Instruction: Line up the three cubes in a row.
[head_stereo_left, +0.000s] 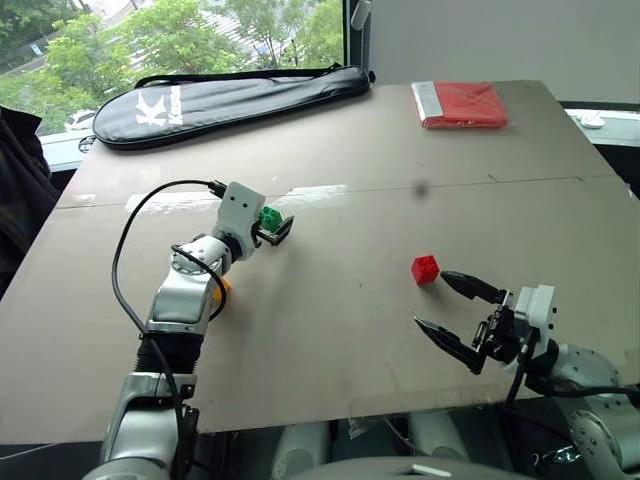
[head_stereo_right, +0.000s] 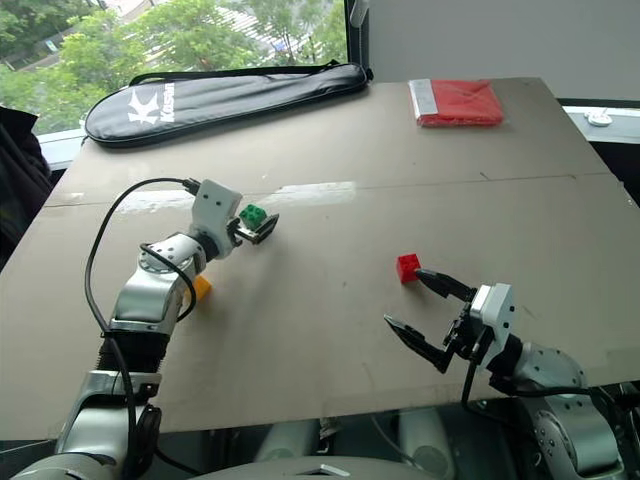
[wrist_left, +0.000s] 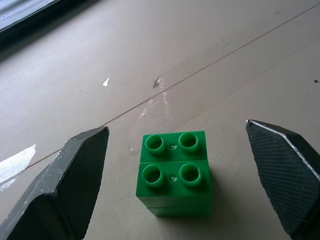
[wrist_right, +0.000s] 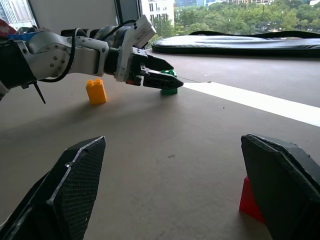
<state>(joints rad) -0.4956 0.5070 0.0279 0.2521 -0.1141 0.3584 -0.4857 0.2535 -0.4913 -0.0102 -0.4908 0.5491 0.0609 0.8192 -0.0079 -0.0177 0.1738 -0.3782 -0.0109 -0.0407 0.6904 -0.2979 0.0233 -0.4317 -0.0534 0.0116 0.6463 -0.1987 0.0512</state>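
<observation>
- Our left gripper (wrist_left: 175, 180) stands wide open, empty, the green cube (wrist_left: 173, 172) centred between its fingers.
- We should close squarely across its sides.

Wide grey-brown table (head_stereo_left: 360, 330), matte top, thin seam line across the middle with a glossy strip of glare along it. Small dark spot near the seam. Black zipped racket bag (head_stereo_left: 230, 100) with white lettering lies along the far left edge. Flat red packet (head_stereo_left: 460, 104) at the far right corner. Window (head_stereo_left: 170, 35) behind, daylight, green trees outside. Plain pale wall (head_stereo_left: 500, 40) at right of the window. Dark fabric (head_stereo_left: 20, 190) at the left edge.
</observation>
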